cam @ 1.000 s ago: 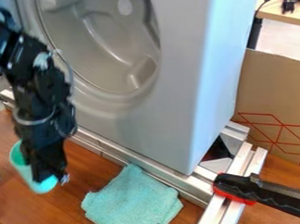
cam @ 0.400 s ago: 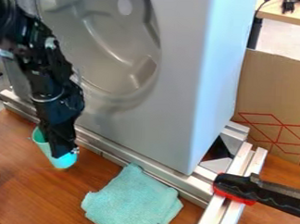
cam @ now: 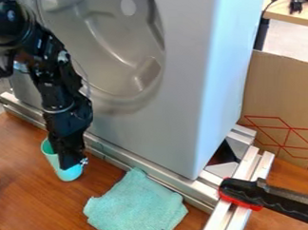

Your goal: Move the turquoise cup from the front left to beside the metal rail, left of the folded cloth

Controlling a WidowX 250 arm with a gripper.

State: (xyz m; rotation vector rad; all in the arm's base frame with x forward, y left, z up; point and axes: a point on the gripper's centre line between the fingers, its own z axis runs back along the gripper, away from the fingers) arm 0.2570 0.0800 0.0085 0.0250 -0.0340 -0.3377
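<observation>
A teal cup (cam: 55, 164) tilts in the closed jaws, low on the left by the wooden bench (cam: 21, 183).
Its long axis slants from upper left to lower right; the black arm (cam: 56, 87) hides its inside. A teal cloth (cam: 137, 205) lies nearby, beside metal framing (cam: 162, 176) under a grey housing (cam: 179, 103).

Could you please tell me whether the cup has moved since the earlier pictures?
Yes. Judged against the metal rail, the cup has moved to the picture's right and closer to the rail.
</observation>
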